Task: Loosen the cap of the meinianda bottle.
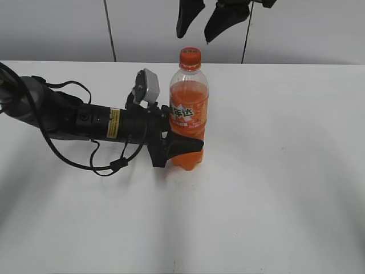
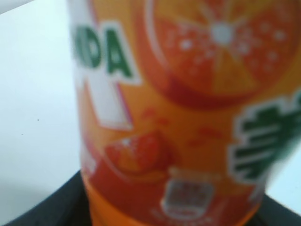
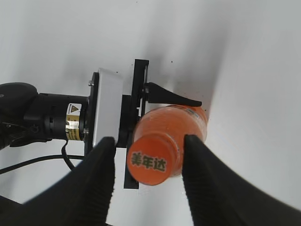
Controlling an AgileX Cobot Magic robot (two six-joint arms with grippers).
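1. Your bottle (image 1: 189, 114) stands upright on the white table (image 1: 285, 188), a little left of the middle in the exterior view, mostly full of orange soda.
2. The orange cap (image 1: 190, 59) sits on the neck. From the right wrist camera you look almost straight down on it (image 3: 149, 161), with Chinese letters printed on its top.
3. Your left arm (image 1: 68, 117) lies low along the table, reaching in from the left. Its gripper (image 1: 181, 149) is clamped on the bottle's lower body, with one dark finger (image 1: 185, 146) wrapped across the front just below the label (image 1: 188, 117).
4. The left wrist camera is filled by the blurred label (image 2: 188, 108) at very close range; the lower corners show dark gripper parts on either side of the bottle.
5. Your right gripper (image 1: 197, 20) hangs above the cap at the top edge of the exterior view, fingers pointing down, clear of the cap.
6. In the right wrist view its two black fingers (image 3: 101, 174) stand spread apart, one to each side of the cap, with a gap visible between each finger and the cap. It grips nothing.
7. A black cable (image 1: 85, 162) loops over the table under the left arm.
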